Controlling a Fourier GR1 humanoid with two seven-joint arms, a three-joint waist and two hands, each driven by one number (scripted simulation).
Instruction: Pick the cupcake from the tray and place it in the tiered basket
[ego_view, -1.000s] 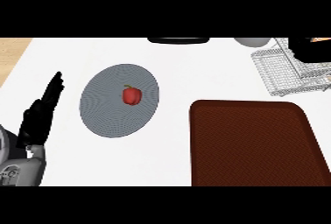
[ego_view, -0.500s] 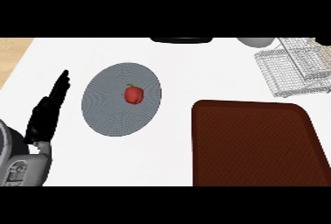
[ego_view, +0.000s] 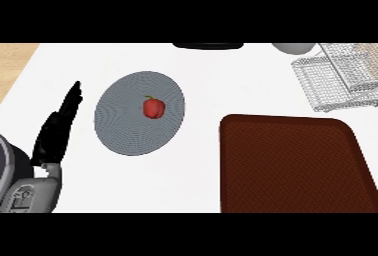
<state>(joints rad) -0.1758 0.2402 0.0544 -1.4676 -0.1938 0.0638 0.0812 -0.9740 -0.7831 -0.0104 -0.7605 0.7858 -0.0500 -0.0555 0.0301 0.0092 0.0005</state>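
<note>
- My left robot hand (ego_view: 57, 129) rests at the left side of the grey plate (ego_view: 125, 132), fingers straight and pointing up, holding nothing.
- My right robot hand does not show in the view.
- The plate lies on the white tabletop (ego_view: 221, 75), and a red pepper (ego_view: 153, 108) lies near its middle.
- The brown tray (ego_view: 291, 162) lies to the right of the plate, a little apart from it.
- I see no cupcake on the tray, and I cannot tell where the cupcake is.
- The wire basket (ego_view: 336, 75) stands far right of the plate, beyond the tray, at the edge of the view.
- A grey bowl (ego_view: 295, 47) shows just left of the basket, cut by the upper edge.
</note>
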